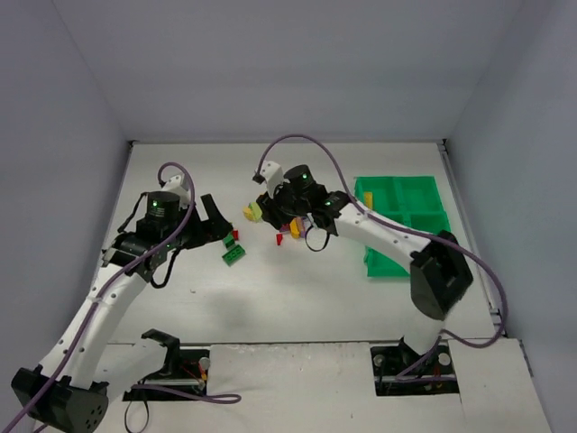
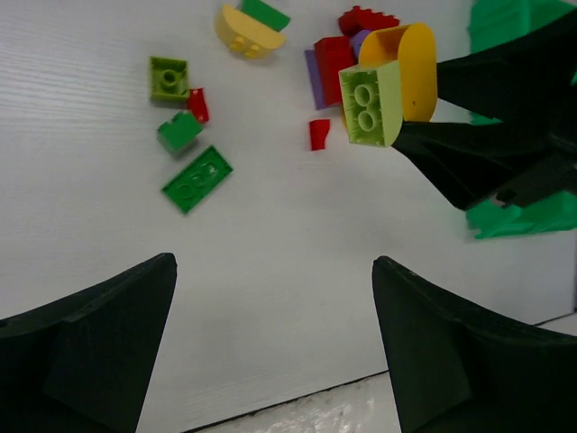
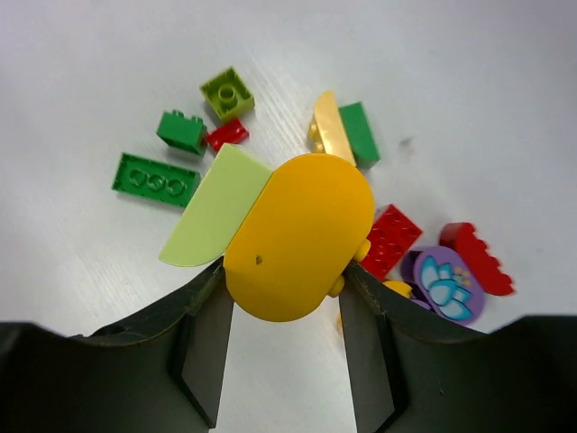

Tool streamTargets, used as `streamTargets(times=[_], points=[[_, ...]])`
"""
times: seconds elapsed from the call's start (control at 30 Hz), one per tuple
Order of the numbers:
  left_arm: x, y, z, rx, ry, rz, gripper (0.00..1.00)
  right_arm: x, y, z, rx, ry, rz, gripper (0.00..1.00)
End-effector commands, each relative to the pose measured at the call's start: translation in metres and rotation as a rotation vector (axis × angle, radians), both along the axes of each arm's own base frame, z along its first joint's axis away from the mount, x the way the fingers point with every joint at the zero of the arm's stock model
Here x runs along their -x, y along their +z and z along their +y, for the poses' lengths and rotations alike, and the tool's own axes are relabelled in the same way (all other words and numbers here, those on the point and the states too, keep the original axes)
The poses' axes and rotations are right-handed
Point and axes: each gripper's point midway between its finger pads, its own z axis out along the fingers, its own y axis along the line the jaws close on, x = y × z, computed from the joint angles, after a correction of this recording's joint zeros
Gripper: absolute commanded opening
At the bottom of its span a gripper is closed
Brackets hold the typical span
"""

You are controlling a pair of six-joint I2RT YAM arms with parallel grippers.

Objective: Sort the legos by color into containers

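Right gripper [image 3: 284, 280] pinches a rounded orange-yellow plastic brick [image 3: 302, 225] joined to a pale-green brick [image 3: 215, 216], base hidden; left gripper [image 2: 270, 280] wide, empty.

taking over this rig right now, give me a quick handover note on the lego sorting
Left gripper: jaws open, empty, hovering over the table near the flat green brick.
Right gripper: shut on a yellow brick with a light green brick pressed beside it, held above the pile.
Tray: at the right side of the table; a yellow brick shows in it from the top view.
Done: one yellow brick sorted that I can see.
Left: drop the held pair by colour, then clear the loose pieces, such as the red brick and the purple piece.
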Motion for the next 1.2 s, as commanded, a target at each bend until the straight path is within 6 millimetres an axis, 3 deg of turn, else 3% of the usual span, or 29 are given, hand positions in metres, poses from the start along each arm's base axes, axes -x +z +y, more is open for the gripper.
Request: streamTargets(times=[0.0, 0.03, 0.13, 0.43, 0.67, 0.87, 1.17], points=[[-0.028, 0.036, -0.044, 0.239, -0.078, -0.095, 0.82, -0.003, 0.079, -0.004, -0.169, -0.059, -0.141, 0.00], [-0.036, 0.048, -0.052, 0.282, -0.096, -0.141, 0.82, 0.003, 0.091, -0.009, -0.190, -0.061, -0.156, 0.00], [-0.045, 0.054, -0.071, 0.379, -0.147, -0.132, 0.82, 0.014, 0.114, -0.017, -0.234, -0.073, -0.189, 0.00], [-0.070, 0.105, -0.106, 0.566, -0.256, -0.224, 0.82, 0.030, 0.127, -0.030, -0.251, -0.088, -0.205, 0.00], [-0.070, 0.105, -0.113, 0.604, -0.303, -0.237, 0.74, 0.031, 0.127, -0.032, -0.249, -0.094, -0.205, 0.00], [-0.063, 0.108, -0.115, 0.617, -0.343, -0.268, 0.74, 0.030, 0.125, -0.029, -0.252, -0.092, -0.194, 0.00], [-0.063, 0.087, -0.104, 0.544, -0.289, -0.242, 0.74, 0.025, 0.124, -0.035, -0.251, -0.120, -0.191, 0.00]])
